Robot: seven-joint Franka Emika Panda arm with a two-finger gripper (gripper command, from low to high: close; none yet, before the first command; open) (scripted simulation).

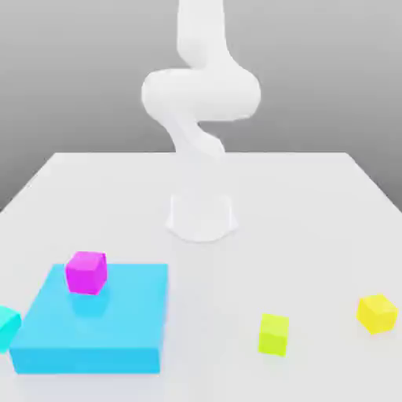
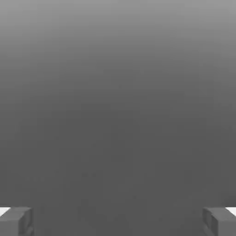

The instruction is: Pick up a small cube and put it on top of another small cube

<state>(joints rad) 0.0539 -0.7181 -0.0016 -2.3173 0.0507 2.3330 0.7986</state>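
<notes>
The warm yellow small cube (image 1: 377, 312) rests on the white table near the exterior view's right edge. The lime yellow-green cube (image 1: 273, 334) sits to its left, closer to the front. The two are apart, with bare table between them. The white arm (image 1: 200, 94) rises from its base (image 1: 202, 216) at the table's middle and bends upward out of the frame. In the hand view my gripper (image 2: 118, 221) stands open, its two grey fingertips (image 2: 16, 221) far apart with nothing between them, against a plain grey background.
A flat cyan slab (image 1: 94, 322) lies at the front of the exterior view's left, with a magenta cube (image 1: 85, 272) on top of it. A cyan cube (image 1: 6, 326) sits at the slab's left side. The table's far edge runs behind the base.
</notes>
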